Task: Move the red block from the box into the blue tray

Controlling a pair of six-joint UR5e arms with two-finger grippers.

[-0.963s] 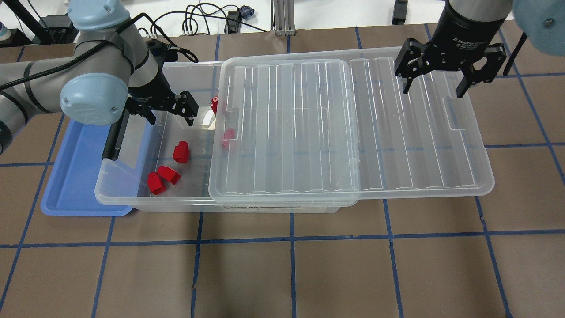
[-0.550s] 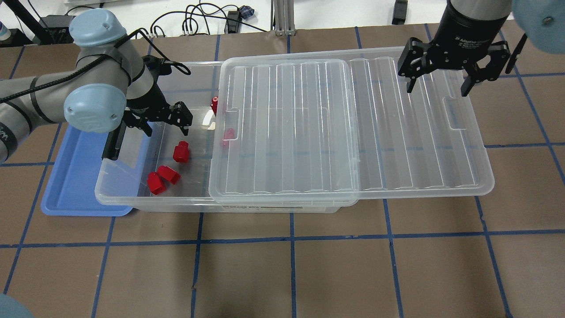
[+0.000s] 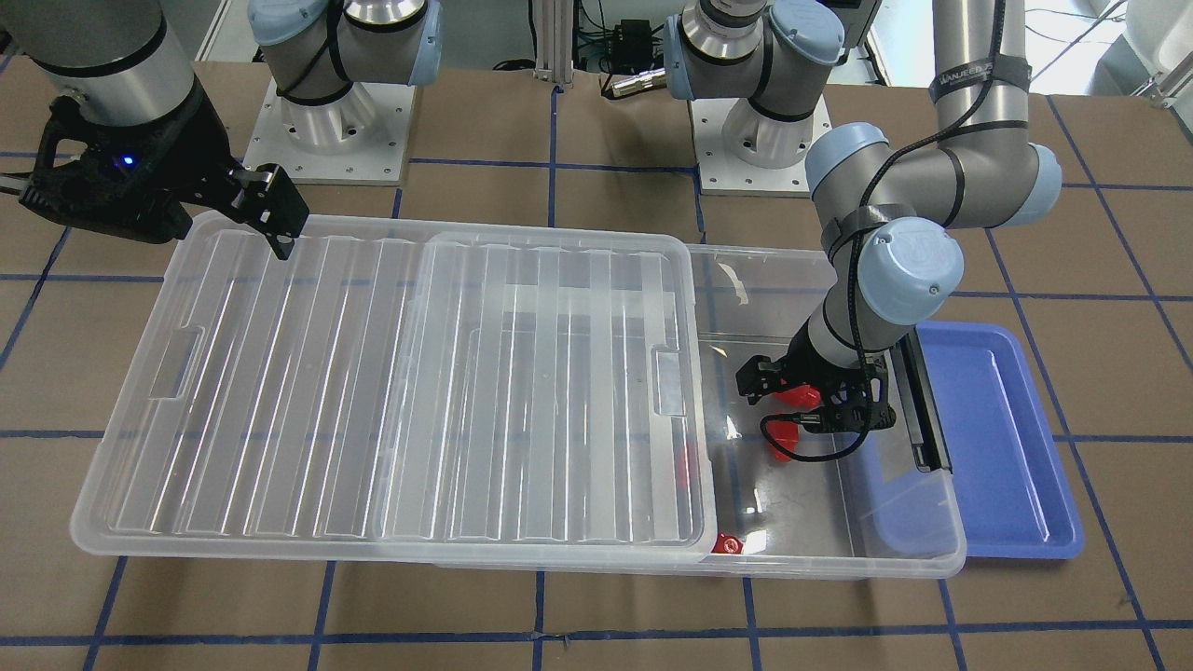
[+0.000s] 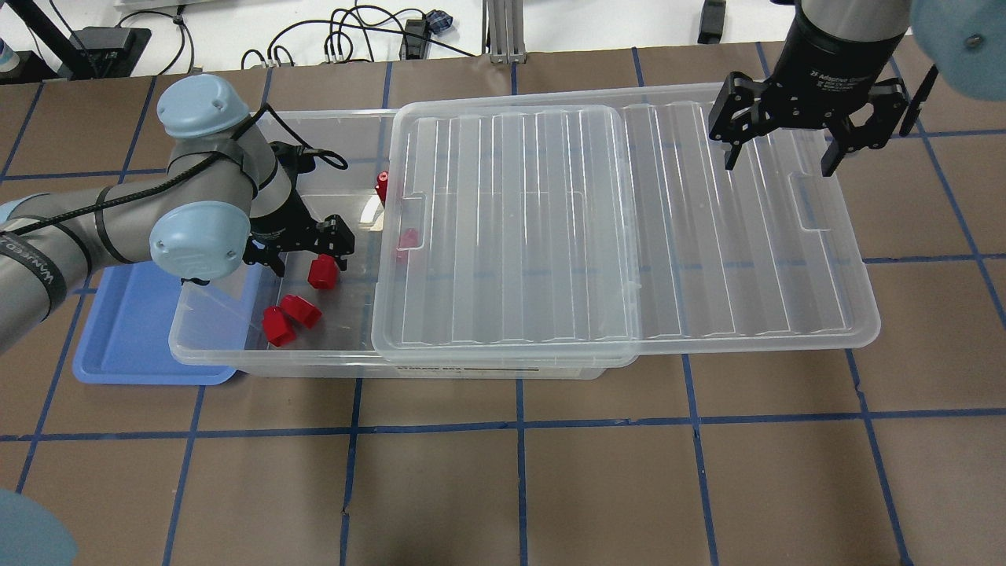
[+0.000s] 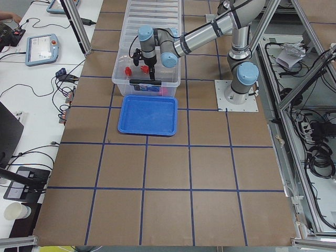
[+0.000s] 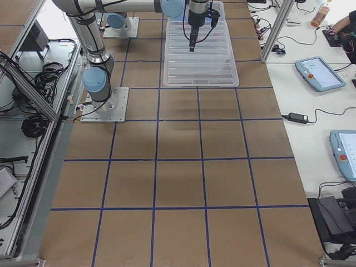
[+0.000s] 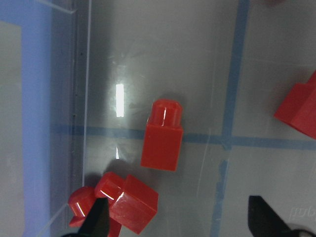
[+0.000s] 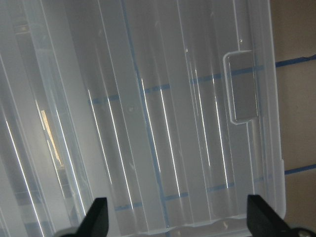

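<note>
Left gripper [image 4: 312, 261], spread wide, hovers over a red block [image 4: 322, 275] inside the box [image 4: 236, 360]. It has moved nearer.

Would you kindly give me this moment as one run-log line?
left gripper: open, in clear plastic box near red block | right gripper: open, above clear plastic lid | blue tray: no block
</note>
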